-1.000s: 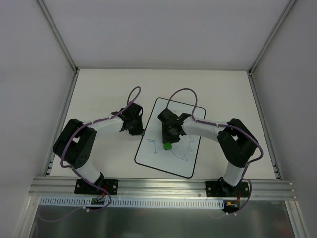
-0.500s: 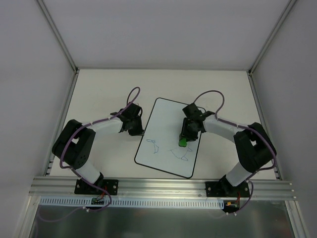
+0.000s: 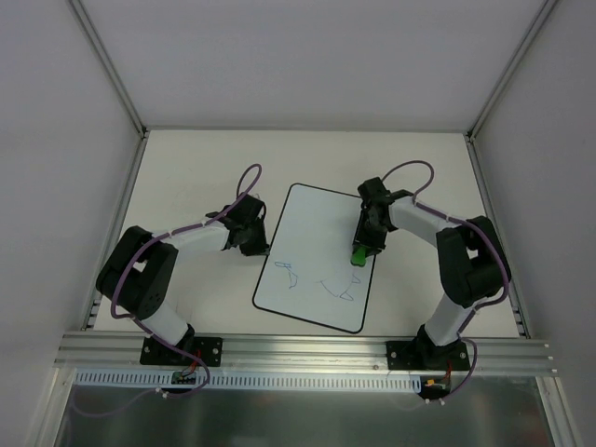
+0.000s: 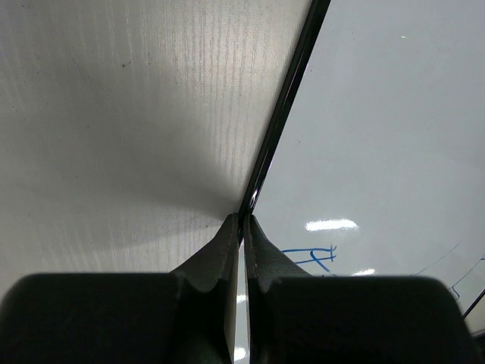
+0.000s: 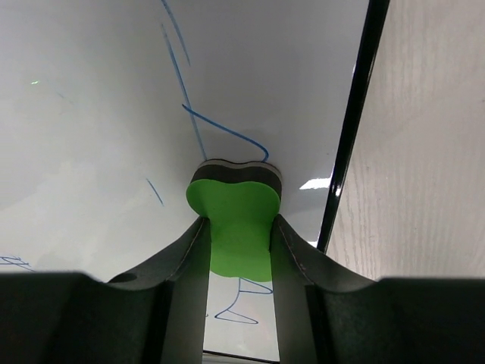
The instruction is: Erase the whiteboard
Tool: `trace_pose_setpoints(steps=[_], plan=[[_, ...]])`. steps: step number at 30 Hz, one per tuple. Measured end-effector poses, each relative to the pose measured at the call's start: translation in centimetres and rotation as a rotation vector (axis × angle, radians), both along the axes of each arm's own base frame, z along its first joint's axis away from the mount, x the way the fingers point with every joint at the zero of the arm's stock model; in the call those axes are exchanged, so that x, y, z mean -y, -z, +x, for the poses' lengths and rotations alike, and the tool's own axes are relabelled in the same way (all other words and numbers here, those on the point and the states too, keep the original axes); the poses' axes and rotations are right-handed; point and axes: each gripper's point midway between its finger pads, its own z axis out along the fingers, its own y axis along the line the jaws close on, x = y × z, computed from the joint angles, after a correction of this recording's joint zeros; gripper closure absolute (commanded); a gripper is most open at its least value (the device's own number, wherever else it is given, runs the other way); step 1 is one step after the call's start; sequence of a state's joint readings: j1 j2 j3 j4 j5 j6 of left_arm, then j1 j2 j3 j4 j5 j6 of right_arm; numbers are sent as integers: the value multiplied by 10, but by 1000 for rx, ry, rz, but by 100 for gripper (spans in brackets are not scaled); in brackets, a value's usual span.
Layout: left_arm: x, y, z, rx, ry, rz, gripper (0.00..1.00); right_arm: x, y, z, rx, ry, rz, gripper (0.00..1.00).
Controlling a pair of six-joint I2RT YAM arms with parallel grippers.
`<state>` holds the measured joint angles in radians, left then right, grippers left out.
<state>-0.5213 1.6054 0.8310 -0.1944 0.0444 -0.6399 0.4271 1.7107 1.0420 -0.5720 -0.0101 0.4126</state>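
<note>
We find the right gripper [image 5: 239, 235] pinching a green eraser [image 5: 235, 205] between its fingers. The eraser's dark pad is set flat on the whiteboard [image 3: 312, 233], just inside the board's right edge. The left gripper [image 4: 242, 227] has its fingers pressed together and holds nothing. Its tips rest against the black left edge of the board, apparently to steady it.

The board lies flat on the table [image 3: 205, 177], between the two arms and turned slightly askew. Its far part looks clean from above. Blue marks [image 3: 289, 277] show on the near left, and more blue marks [image 3: 340, 291] lie on the near right. In the right wrist view a blue line runs right up to the eraser.

We judge the wiping step to be in hand and partly done, with the near part outstanding. The next move calls for drawing the eraser toward the near edge and then leftward over both groups of marks. The pad should stay flat and pressed down, and the left fingertips should hold against the edge so the board does not slide.
</note>
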Motion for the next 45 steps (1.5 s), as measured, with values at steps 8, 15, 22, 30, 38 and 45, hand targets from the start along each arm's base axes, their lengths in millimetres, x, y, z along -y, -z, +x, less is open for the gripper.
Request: trace_pose_setpoints(steps=[8, 15, 22, 30, 38, 45], plan=[[-3, 0, -1, -6, -6, 3, 100, -25, -1, 25, -5, -56, 2, 100], [-3, 0, -2, -9, -6, 6, 100, -96, 0, 24, 61, -221, 29, 100], [-4, 0, -3, -10, -6, 7, 100, -98, 0, 27, 45, -190, 99, 100], [-5, 0, -4, -6, -7, 4, 100, -14, -3, 76, 60, 75, 92, 100], [-7, -1, -5, -1, -12, 2, 100, -3, -3, 95, 33, 105, 15, 100], [-9, -1, -7, -10, -13, 7, 100, -69, -3, 92, 76, -48, 9, 100]])
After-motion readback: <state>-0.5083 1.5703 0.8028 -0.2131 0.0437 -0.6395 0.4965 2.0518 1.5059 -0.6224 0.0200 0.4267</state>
